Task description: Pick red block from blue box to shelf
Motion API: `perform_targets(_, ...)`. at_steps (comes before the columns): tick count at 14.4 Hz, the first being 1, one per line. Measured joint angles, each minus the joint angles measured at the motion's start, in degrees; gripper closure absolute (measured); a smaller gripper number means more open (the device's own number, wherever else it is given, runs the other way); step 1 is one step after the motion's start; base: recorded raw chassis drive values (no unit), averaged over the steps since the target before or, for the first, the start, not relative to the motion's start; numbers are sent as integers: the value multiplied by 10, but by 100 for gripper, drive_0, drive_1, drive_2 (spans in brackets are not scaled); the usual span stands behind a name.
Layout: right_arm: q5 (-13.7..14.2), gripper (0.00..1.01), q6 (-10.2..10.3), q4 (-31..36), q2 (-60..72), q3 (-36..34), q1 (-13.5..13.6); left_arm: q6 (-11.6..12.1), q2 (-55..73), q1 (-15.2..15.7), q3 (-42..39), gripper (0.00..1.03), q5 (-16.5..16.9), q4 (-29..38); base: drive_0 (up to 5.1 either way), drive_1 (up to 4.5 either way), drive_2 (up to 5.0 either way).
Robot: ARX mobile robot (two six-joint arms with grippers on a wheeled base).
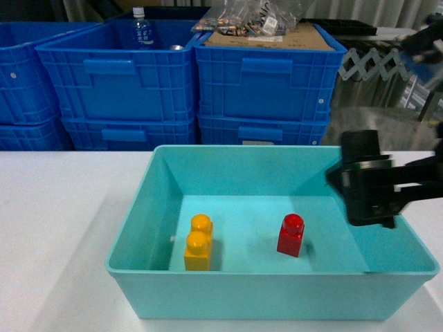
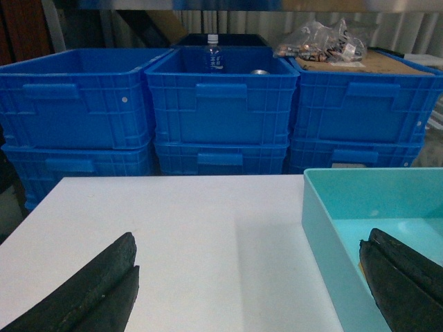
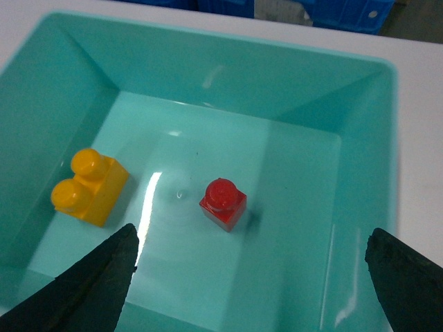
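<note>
The red block (image 1: 291, 235) (image 3: 223, 203), a small one-stud brick, stands upright on the floor of the blue box (image 1: 277, 158) (image 3: 208, 41), right of the middle. My right gripper (image 1: 372, 207) (image 3: 252, 280) hangs open above the box's right side, with the block ahead of its fingertips (image 3: 97, 287) and untouched. Nothing is between its fingers. My left gripper (image 2: 249, 290) is open and empty, high over the white table at the box's left wall (image 2: 325, 235); it does not show in the head view. Blurred shiny metal at the far right (image 1: 423, 93) may be the shelf.
A yellow two-stud brick (image 1: 199, 242) (image 3: 90, 185) stands in the box to the left of the red block. Stacked dark blue ribbed crates (image 1: 187, 83) (image 2: 221, 104) line the table's far edge, holding a bottle (image 1: 141, 29) and a bag (image 1: 252, 21) on cardboard.
</note>
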Motion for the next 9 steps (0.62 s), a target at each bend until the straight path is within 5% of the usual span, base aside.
perform_targets(4,30,3,14,-33,155,102,25,0,0,0,0,5,0,0,0,0,0)
perform_targets(9,76,3,70,-59,341,247,43,0,0,0,0,5,0,0,0,0,0)
